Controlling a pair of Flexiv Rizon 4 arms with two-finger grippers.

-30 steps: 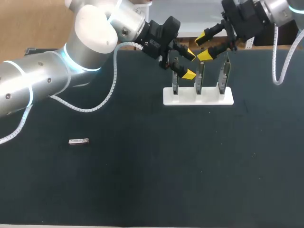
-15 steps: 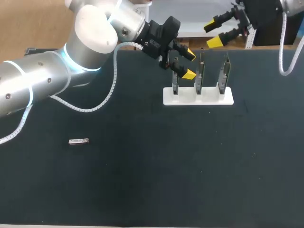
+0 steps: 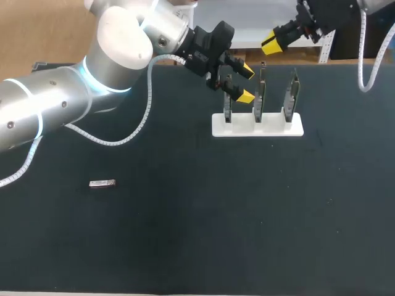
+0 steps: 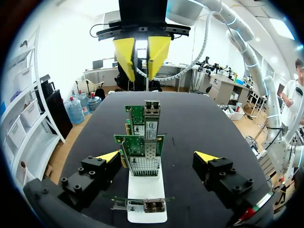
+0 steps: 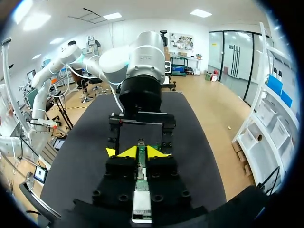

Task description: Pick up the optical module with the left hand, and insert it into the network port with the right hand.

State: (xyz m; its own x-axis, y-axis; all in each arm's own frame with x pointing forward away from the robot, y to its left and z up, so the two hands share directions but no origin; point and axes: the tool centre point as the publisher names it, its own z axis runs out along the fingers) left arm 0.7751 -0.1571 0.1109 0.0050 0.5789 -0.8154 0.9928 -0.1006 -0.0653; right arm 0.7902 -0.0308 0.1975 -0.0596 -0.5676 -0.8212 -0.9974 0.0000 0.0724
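The optical module [image 3: 102, 184], a small silver block, lies alone on the black table at the left, far from both grippers. My left gripper [image 3: 245, 83] hangs open by the left end of a white stand [image 3: 271, 127], straddling the first of three upright network cards [image 3: 228, 105]. In the left wrist view its fingers [image 4: 107, 159] stand wide on either side of the cards [image 4: 141, 151], touching none. My right gripper [image 3: 271, 42] is up behind the stand, yellow tips together and nothing held. Its own view shows the tips [image 5: 141, 151] meeting, facing my left arm [image 5: 141, 80].
The other two cards [image 3: 260, 92] [image 3: 292, 92] stand upright in the stand with their metal ports at the top. The stand sits near the table's far edge. Black tabletop [image 3: 216, 216] stretches wide between the module and the stand.
My right gripper has risen and pulled back from above the cards toward the far edge, and its fingers have closed. The left arm and the module have not moved.
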